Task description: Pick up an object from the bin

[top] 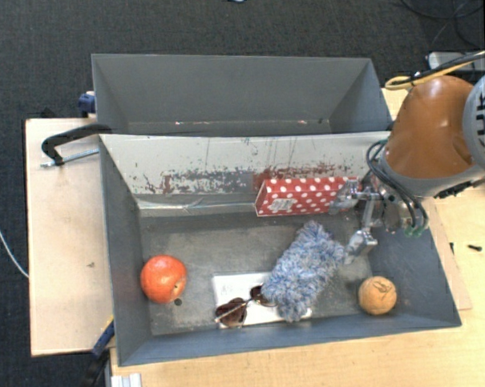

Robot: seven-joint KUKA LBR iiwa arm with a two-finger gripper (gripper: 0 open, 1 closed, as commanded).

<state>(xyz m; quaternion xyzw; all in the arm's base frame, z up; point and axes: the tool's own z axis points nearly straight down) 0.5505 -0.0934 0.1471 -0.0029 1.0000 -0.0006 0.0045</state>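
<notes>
The blue fuzzy cloth (306, 270) lies on the floor of the grey metal bin (125, 258). It is a shaggy, elongated bundle that runs slantwise from the front middle of the floor up toward the right, and everything else is placed from it here.

The end effector (359, 238) hangs at the cloth's upper right end, with its metal tip just beside the fuzz. Whether it touches the cloth cannot be told. Whether the end effector is spread or pressed together cannot be told either, because cables and metal parts crowd around it. Above and to the right of the cloth, the arm's orange cover (428, 132) sits over the bin's right rim.

Behind the cloth, against the back wall, a red box with white dots (303, 194) lies on its long side, apart from the fuzz. To the right of the cloth's lower end, near the front right corner, a brown round fruit (378, 295) rests apart from both the cloth and the end effector.

At the cloth's lower left end lies a pair of sunglasses (232, 312) with dark reddish lenses, close against the fuzz. They rest on a white card (230, 287), and the cloth covers the card's right part. Well to the left of the cloth, near the left wall, sits a red-orange round fruit (163, 279).
</notes>
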